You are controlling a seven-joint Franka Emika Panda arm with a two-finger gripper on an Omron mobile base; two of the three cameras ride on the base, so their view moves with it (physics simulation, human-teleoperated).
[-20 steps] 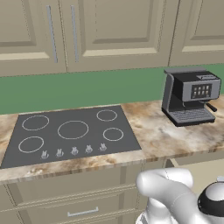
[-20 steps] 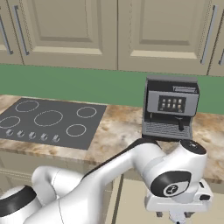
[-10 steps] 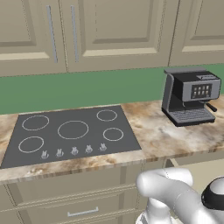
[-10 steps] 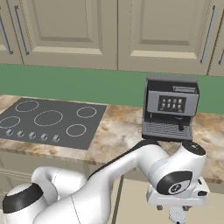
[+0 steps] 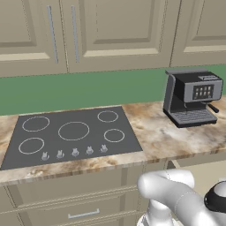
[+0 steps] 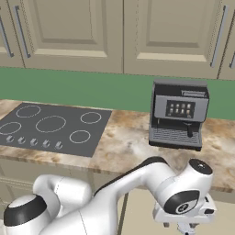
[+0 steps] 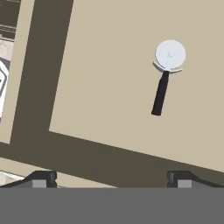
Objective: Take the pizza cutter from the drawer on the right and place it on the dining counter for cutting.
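The pizza cutter (image 7: 164,78) lies flat on the drawer's pale-tan floor (image 7: 100,83), its round silver wheel toward the top of the hand view and its slim black handle pointing down-left. My gripper (image 7: 111,178) hangs above the open drawer, open, with its two dark fingertips (image 7: 41,178) spread wide and nothing between them. The cutter is up and to the right of the gap between the fingers, well apart from them. Dark brown drawer walls (image 7: 43,65) frame the floor. The white arm (image 6: 183,202) bends down below the counter's front edge. The dining counter is out of view.
A marbled counter (image 5: 154,137) carries a black cooktop (image 5: 70,132) and a coffee machine (image 5: 192,95). Beige wall cabinets (image 5: 110,31) hang above a green backsplash. A shut drawer with a metal handle (image 5: 84,215) sits below the cooktop.
The arm's wrist has shifted slightly below the counter edge. The counter, cooktop and coffee machine stand as before.
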